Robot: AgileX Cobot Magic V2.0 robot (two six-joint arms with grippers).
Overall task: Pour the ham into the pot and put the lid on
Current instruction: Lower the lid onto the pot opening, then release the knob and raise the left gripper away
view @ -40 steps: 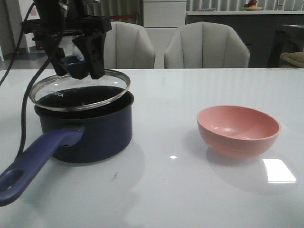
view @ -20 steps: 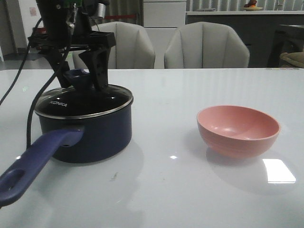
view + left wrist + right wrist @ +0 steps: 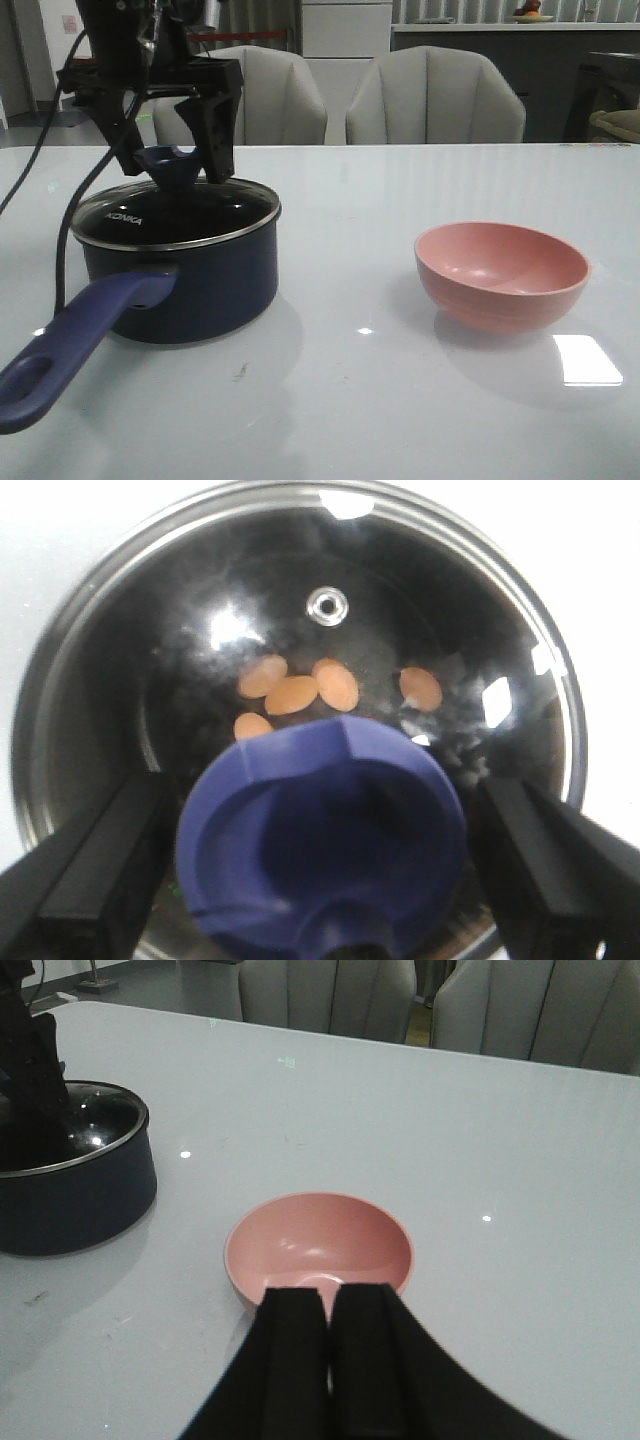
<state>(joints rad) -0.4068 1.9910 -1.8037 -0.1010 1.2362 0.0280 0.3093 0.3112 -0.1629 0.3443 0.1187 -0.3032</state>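
The dark navy pot (image 3: 190, 285) stands at the table's left, its long blue handle (image 3: 70, 345) pointing toward the front edge. The glass lid (image 3: 175, 215) lies flat on the pot's rim. My left gripper (image 3: 172, 160) is open, one finger on each side of the blue knob (image 3: 168, 165) and a gap at both. Through the lid (image 3: 200, 610) in the left wrist view, several orange-pink ham pieces (image 3: 292, 693) lie on the pot's bottom behind the knob (image 3: 320, 840). My right gripper (image 3: 330, 1300) is shut and empty, held back in front of the pink bowl (image 3: 330, 1235).
The empty salmon-pink bowl (image 3: 502, 272) sits to the right of the pot, well apart from it. Two grey chairs (image 3: 435, 95) stand behind the table's far edge. The left arm's black cable (image 3: 65, 250) hangs down beside the pot.
The lid, held tilted above the pot a second ago, came down flat on the rim. The left gripper's fingers have since spread away from the knob and risen slightly.
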